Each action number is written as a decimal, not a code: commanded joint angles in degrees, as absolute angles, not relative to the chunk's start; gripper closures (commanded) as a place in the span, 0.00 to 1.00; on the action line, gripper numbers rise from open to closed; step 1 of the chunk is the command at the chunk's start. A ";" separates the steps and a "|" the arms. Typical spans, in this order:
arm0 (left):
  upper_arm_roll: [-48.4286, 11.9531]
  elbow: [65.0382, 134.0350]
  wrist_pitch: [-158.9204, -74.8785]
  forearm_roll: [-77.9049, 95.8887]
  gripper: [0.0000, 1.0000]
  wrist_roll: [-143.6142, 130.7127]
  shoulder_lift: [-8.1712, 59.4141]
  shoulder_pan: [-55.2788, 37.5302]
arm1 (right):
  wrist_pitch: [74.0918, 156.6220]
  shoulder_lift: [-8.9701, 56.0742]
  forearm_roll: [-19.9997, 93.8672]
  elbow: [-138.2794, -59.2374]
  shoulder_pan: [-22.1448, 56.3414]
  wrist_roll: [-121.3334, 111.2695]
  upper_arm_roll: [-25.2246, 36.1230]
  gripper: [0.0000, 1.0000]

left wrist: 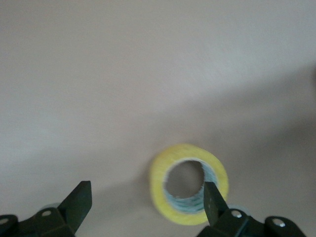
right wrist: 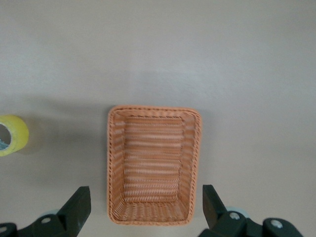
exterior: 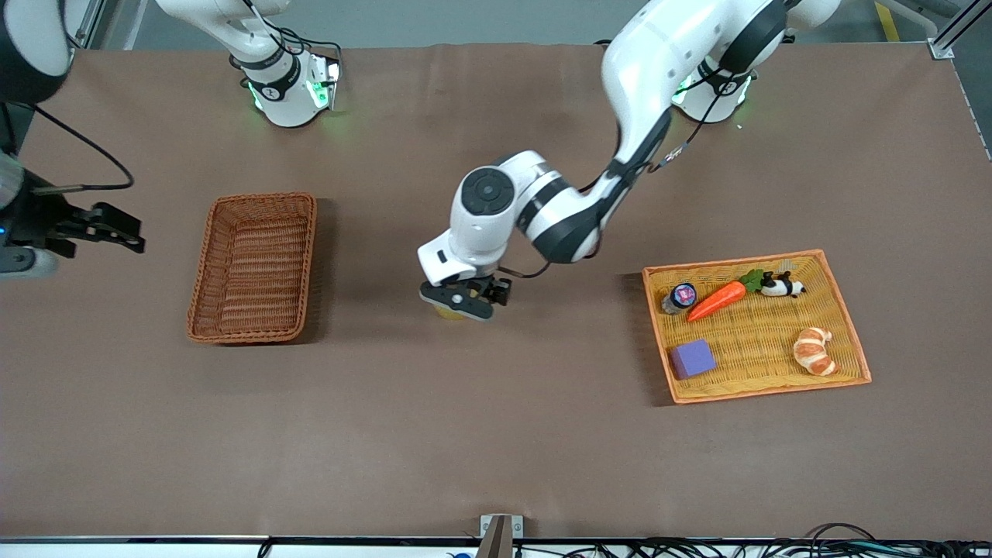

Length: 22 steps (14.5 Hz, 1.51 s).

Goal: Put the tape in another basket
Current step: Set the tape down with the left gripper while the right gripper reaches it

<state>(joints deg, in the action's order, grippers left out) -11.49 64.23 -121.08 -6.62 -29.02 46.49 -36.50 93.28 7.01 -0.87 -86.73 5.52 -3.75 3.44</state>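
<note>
You see the tape lying on the bare table between the basket and the tray, under the left gripper, whose jaws are spread wide and hold nothing. Your right gripper is moving near the basket, jaws also wide and empty.

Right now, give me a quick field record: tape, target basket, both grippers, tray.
tape: on the bare table between the basket and the tray, not in either
basket: empty, toward the right arm's end
left gripper: open, well above the tape, not gripping it
right gripper: open, moving above the table past the basket's end
tray: holds carrot, croissant, purple cube, panda toy, small jar
</note>
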 commanded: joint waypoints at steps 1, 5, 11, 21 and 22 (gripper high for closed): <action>-11.95 66.97 -115.77 -6.33 0.00 -27.95 37.55 -29.82 | 99.90 6.42 -0.09 -92.79 10.00 -0.02 3.60 0.00; -12.04 67.67 -104.34 -6.24 0.00 -27.60 26.83 -19.72 | 109.15 9.92 -0.70 -98.78 20.28 9.92 3.69 0.00; -12.13 74.35 -103.89 -6.15 0.00 -21.55 18.11 -8.19 | 115.83 18.79 -0.97 -98.88 30.30 14.83 3.78 0.00; -10.11 89.36 -106.95 -0.53 0.00 -13.45 5.03 -2.54 | 133.06 32.52 -1.23 -99.75 38.05 25.31 3.69 0.00; -9.15 91.47 -107.83 -0.35 0.00 -13.45 3.18 -2.90 | 134.55 32.87 -1.23 -100.28 38.32 25.31 3.69 0.00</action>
<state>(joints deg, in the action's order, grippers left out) -11.11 84.16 -104.75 -1.40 -13.74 9.08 -1.83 132.34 32.82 -0.97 -98.95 36.82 24.28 3.25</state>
